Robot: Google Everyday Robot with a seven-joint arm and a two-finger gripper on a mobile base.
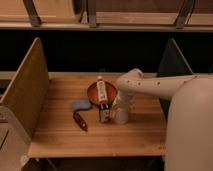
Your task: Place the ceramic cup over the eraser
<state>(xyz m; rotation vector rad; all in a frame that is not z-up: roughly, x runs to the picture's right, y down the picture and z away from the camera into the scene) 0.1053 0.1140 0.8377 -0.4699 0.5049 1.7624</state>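
Far left on the desk (pixel 57 135) lie a flat blue-grey pad (pixel 80 105) and, nearer, a dark red elongated thing (pixel 80 120); neither has any part in this task. Next comes the orange-brown bowl (pixel 101 93) at the middle, with a pale long item lying across it.

Now the eraser (pixel 104 114): a small dark block with a pale patch, just near of the bowl. It sits low and steady, a small target to cover.

Right beside it, on its right, is the ceramic cup (pixel 121 118), white and tapered, apparently resting on the desk. Whether the cup and the eraser touch cannot be told.

Directly above the cup is the claw (pixel 120 105), reaching down from the pale arm that bends in from the right. It is at the cup's top, but whether it has closed on the cup cannot be told.

As for handling, the cup looks rigid, smooth and fairly light. Glazed ceramic slips easily and chips if dropped. With no handle, the rim or the upper wall seems the best place to hold it. A firm pinch there would suit it, followed by a gentle descent over the eraser.
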